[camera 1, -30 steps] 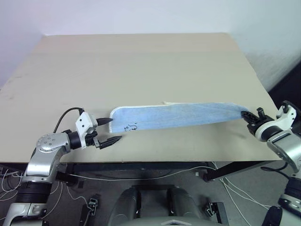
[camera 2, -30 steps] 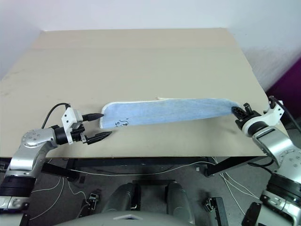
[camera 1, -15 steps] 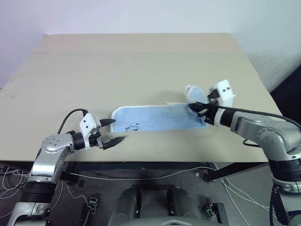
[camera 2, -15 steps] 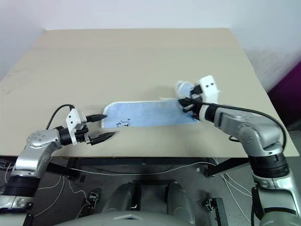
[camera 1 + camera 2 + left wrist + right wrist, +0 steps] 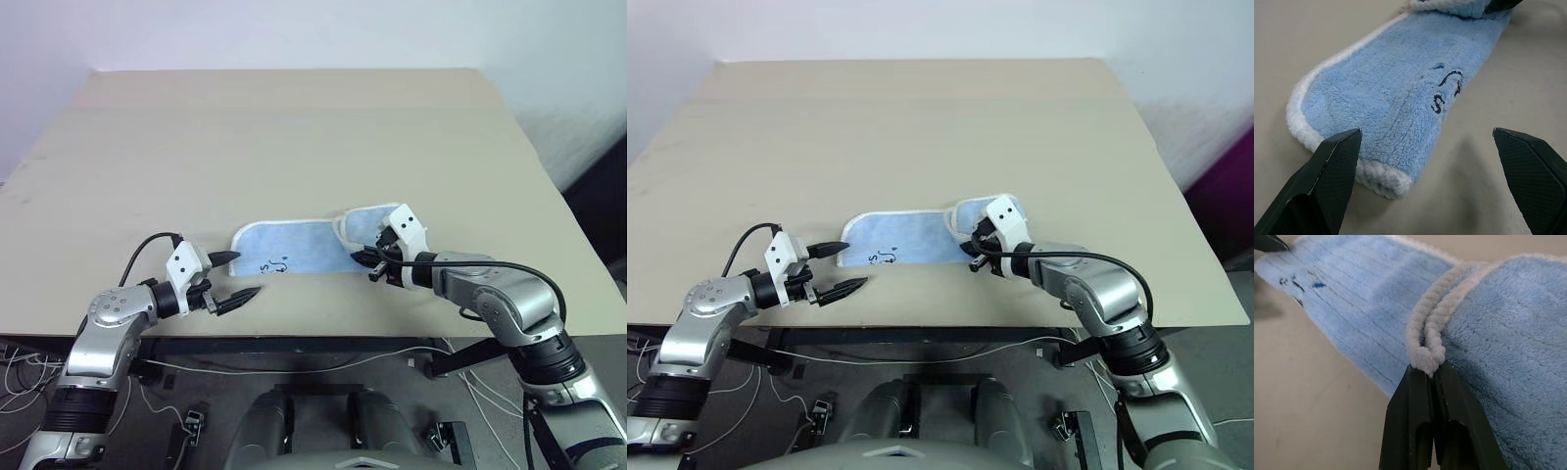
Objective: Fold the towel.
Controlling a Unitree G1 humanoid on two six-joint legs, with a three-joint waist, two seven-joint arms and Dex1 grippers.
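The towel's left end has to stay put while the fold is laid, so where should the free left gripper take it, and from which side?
Judging by its pose, the rounded white-edged end of the towel, approached level from the robot's left: it lies flat just ahead of the open left gripper.

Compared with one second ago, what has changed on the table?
The right tool, shut on the towel edge, carried that end leftward over the rest, so the towel now lies partly doubled. The left tool stayed open beside the towel's other end, which kept its place on the table.
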